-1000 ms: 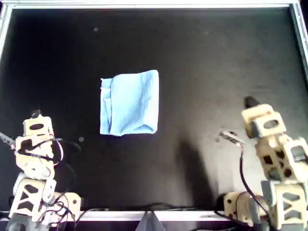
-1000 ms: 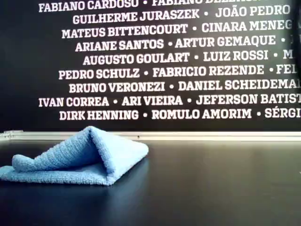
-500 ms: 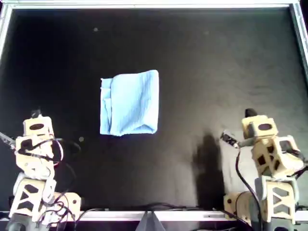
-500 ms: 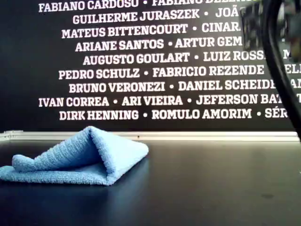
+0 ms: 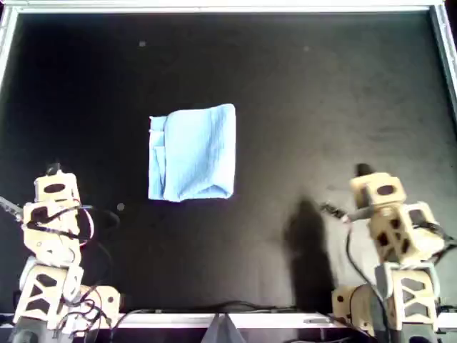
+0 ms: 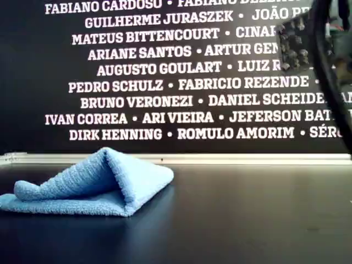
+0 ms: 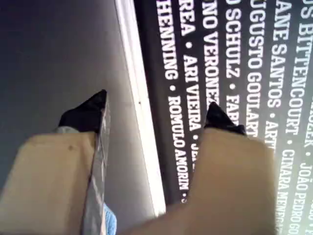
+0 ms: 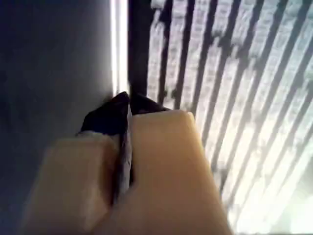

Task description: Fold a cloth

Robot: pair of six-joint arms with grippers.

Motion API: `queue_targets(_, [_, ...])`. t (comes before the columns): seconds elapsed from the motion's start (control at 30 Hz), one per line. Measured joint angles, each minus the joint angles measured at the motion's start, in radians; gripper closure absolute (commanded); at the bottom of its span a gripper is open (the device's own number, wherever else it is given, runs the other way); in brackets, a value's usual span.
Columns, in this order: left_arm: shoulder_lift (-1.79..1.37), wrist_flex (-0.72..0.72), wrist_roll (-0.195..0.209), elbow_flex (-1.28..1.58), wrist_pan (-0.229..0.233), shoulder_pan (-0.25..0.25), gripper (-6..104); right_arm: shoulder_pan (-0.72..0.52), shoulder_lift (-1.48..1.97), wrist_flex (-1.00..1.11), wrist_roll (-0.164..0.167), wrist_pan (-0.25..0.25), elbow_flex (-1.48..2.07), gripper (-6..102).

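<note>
The cloth (image 5: 192, 153) lies folded on the black desk (image 5: 321, 93), left of centre in the overhead view, roughly rectangular, with a bunched edge along its left side. In the exterior view the cloth (image 6: 91, 184) sits at the lower left of the frame, its upper layer humped up into a peak over the flat lower layer. Neither arm touches it.

One arm (image 5: 50, 229) stands at the lower left of the overhead view, the other arm (image 5: 393, 236) at the lower right, both well apart from the cloth. The wrist views do not settle which of these is which.

My first tool (image 7: 156, 110) has its two dark-tipped fingers (image 7: 88, 112) set wide apart with nothing between them. Beyond it run the pale desk rim (image 7: 139, 98) and the lettered wall (image 7: 234, 58); a sliver of blue cloth (image 7: 108, 223) shows at the lower edge of that frame.

My second tool (image 8: 128, 105) has its tips pressed together, with nothing held. The background in that view is blurred.

At the upper right of the exterior view, a blurred arm part and a dark cable (image 6: 324, 77) cross in front of the wall lettering (image 6: 165, 82).
</note>
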State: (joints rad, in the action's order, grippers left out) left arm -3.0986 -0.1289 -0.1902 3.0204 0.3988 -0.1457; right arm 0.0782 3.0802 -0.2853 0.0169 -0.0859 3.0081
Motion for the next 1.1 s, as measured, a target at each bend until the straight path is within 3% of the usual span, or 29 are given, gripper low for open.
queue_targets(0.23, [0.000,0.000,0.000,0.000,0.000,0.000,28,0.074,0.000,0.000,0.000,0.015,0.008,93])
queue_targets(0.33, [0.000,0.000,0.000,0.000,0.000,0.000,28,0.081,0.000,0.000,0.000,0.058,0.008,93])
queue_targets(0.43, [0.000,0.000,0.000,0.000,0.000,0.000,28,0.081,0.000,0.000,0.000,0.143,0.008,93])
queue_targets(0.53, [0.000,0.000,0.000,0.000,0.000,0.000,28,0.077,0.000,0.000,0.000,0.179,0.008,93])
queue_targets(1.1, [0.000,0.000,0.000,0.000,0.000,0.000,28,0.081,0.000,0.000,0.000,0.193,0.008,93])
